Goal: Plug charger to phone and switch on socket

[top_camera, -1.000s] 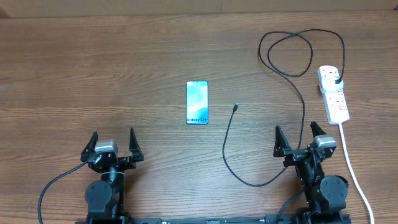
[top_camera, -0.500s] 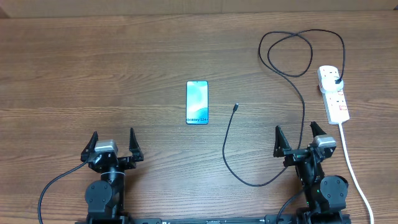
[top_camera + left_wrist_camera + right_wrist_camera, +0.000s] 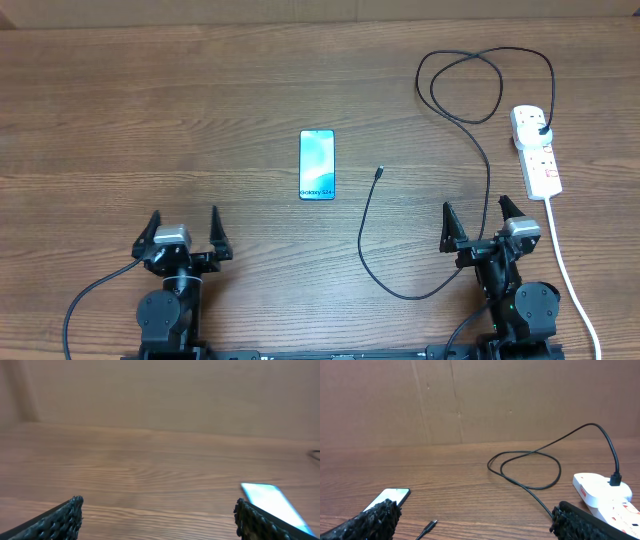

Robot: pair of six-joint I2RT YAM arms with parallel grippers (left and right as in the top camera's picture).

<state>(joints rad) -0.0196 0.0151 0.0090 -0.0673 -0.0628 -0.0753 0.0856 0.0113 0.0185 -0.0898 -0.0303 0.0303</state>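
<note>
At the near edge of the brown wood-grain tabletop (image 3: 150, 100), the left arm (image 3: 165, 300) waits with its jaws spread wide and empty. The small flat smartphone with a light blue screen and black edge (image 3: 316, 164) lies face up near the middle of the tabletop, well apart from both arms. It is probably light and slick on its glass face, so it is likely to skid when a connector is pushed in. It is best braced across its long edges. Its port cannot be made out.

Just right of the phone lies the small connector tip (image 3: 380, 173) of the long thin black charger cable (image 3: 364, 225). The cable looks limp and nearly weightless, so the stiff housing behind the tip seems the only sound place to pinch it.

The cable bows toward the near edge and passes the right arm (image 3: 520, 300), whose jaws also stand wide and hold nothing. It then coils toward the far right corner. Its black plug end (image 3: 541, 131) is already seated in the white elongated power strip with red-marked switches (image 3: 538, 165), by the right edge. The strip may shift under a press, so each switch wants a firm downward push. Its thick white cord (image 3: 565, 265) trails toward the near edge.
</note>
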